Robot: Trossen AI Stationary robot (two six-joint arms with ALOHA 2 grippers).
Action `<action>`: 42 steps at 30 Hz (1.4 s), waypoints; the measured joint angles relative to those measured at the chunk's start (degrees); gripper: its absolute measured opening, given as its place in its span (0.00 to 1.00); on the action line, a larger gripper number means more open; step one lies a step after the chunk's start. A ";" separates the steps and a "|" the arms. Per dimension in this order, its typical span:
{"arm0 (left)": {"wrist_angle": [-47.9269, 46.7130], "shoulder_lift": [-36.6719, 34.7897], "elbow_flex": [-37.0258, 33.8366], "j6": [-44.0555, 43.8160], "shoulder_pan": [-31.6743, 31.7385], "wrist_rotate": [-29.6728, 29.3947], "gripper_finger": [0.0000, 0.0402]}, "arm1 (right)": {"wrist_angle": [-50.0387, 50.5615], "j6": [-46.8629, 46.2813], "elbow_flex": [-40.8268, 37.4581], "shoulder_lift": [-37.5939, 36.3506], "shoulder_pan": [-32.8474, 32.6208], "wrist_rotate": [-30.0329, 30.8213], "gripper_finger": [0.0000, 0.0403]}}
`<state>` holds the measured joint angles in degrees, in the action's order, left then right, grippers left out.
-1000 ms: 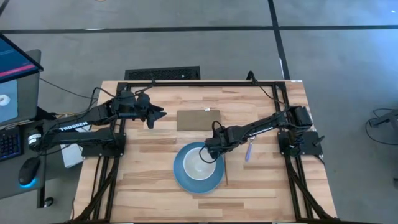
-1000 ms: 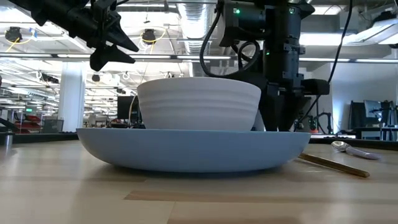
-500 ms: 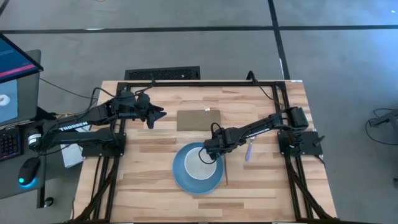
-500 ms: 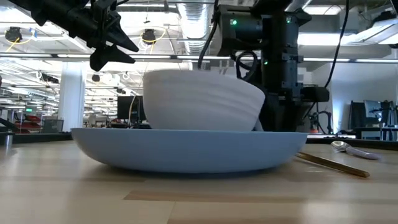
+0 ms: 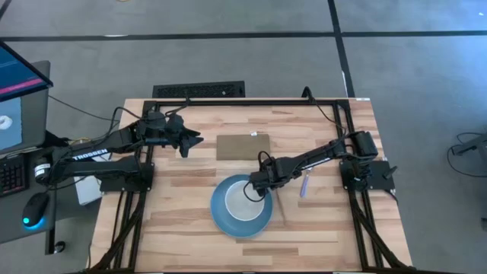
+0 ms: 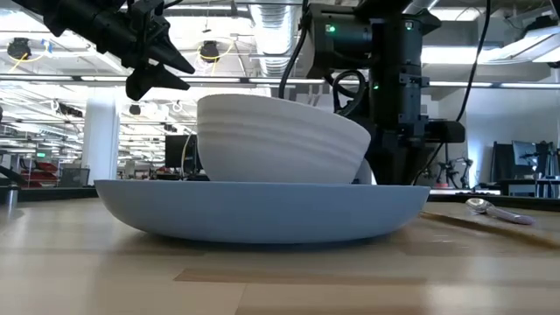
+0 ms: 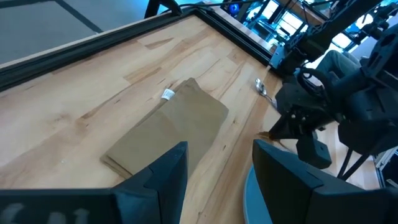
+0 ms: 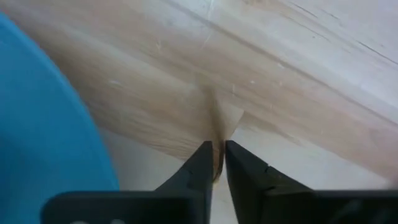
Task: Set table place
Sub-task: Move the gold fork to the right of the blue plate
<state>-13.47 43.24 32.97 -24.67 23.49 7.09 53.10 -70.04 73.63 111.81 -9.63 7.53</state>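
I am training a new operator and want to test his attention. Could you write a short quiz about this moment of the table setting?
1. True or false: the white bowl sits level in the blue plate.
2. What is between the fingers of the right gripper? A: the spoon. B: the gold fork. C: nothing.
3. Fill in: in the high view, the spoon lies on the table to the plate's ____ side.

Key: 1 false, the bowl is tilted. 2 B. 3 right.

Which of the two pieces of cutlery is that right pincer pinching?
The thin gold fork beside the blue plate. The right pincer pinches its end; the lilac-handled spoon lies untouched farther right.
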 joint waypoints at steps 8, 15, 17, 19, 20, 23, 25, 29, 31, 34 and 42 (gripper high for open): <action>-0.09 0.00 0.00 0.00 0.00 0.00 0.42 | 0.00 0.07 0.02 -0.04 0.00 -0.04 0.06; -0.15 0.00 0.00 -0.14 0.00 0.02 0.42 | 0.26 -0.90 0.02 -0.09 0.52 -5.43 0.07; -0.15 -0.01 0.00 -0.30 0.00 0.02 0.42 | 0.32 -1.47 0.02 -0.15 0.48 -7.36 0.05; -0.25 0.00 0.02 -0.31 0.00 0.02 0.42 | 0.33 -1.57 0.02 -0.15 0.32 -8.75 0.05; -0.47 0.00 0.02 -0.31 0.00 0.02 0.42 | 0.35 -1.87 0.02 -0.15 0.23 -9.13 0.05; -1.45 -0.02 0.02 -0.02 0.00 0.02 0.42 | 0.37 -2.91 0.02 -0.17 -0.12 -9.31 0.05; -2.05 -0.01 0.02 0.02 0.00 0.01 0.42 | 0.36 -3.48 0.00 -0.57 -0.13 -9.55 0.05; -2.67 -0.01 0.02 0.09 0.00 0.01 0.42 | 0.24 -3.52 -0.02 -1.54 -0.13 -9.60 0.05; -2.66 -0.02 0.02 0.13 0.00 0.01 0.42 | 0.09 -3.52 -0.02 -2.15 -0.08 -9.60 0.05; -2.66 -0.02 0.02 0.44 0.00 0.01 0.42 | 0.72 -3.52 -0.09 -2.89 -0.04 -9.32 0.05; -2.71 0.00 0.02 1.31 0.00 0.04 0.42 | 0.82 -3.00 -0.04 -4.02 0.37 -8.04 0.05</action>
<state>-16.19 43.24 32.99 -23.35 23.49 7.14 53.93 -73.04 73.59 107.79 -9.26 -0.51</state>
